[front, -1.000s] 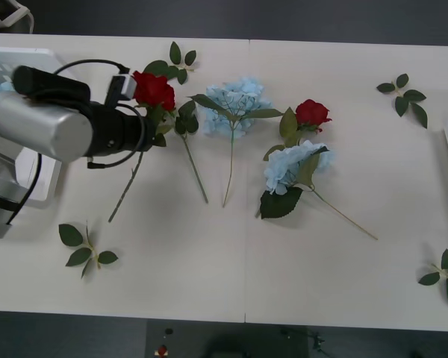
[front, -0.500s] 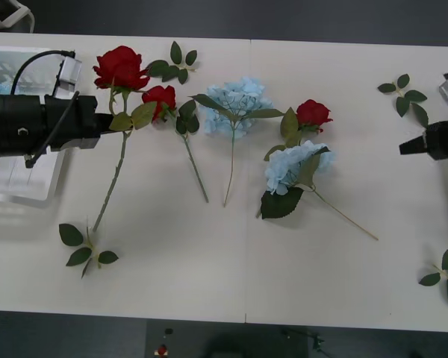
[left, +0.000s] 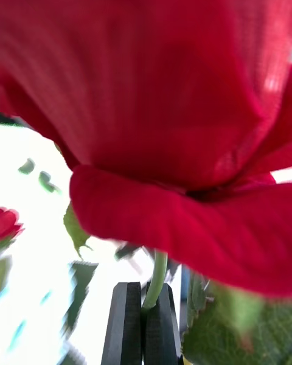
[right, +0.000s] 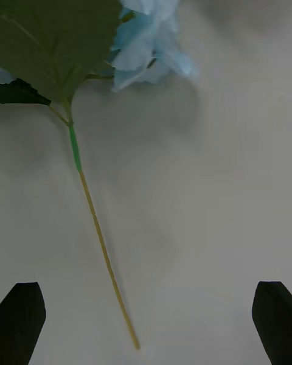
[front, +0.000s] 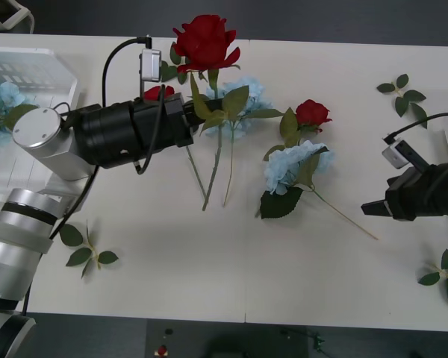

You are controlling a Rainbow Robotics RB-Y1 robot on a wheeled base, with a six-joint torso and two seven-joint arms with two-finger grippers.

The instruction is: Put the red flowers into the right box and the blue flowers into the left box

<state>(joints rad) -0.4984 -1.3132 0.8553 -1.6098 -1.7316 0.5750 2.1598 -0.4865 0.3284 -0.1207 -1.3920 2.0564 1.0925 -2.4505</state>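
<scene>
The left gripper (front: 198, 119) has carried its rose (front: 205, 41) rightward, clenched on the stem, head far, stem running near. The right gripper (front: 369, 209), jaws open, has advanced left toward a blue flower (front: 291, 165) whose stem points near-right.

Our left arm (front: 97, 134) is a thick glossy black cylinder joined to rounded silver-grey metal segments ringed with dark bands, with a black cable looping up to a small light-grey box (front: 150, 66) mounted near the wrist. Its two flat black fingers (left: 129, 322) are slim and rectangular. Our right arm (front: 425, 190) is matt black, carries a similar small grey box (front: 399, 155) with a thin black cable, and ends in blunt black fingertips (right: 22, 319).
</scene>
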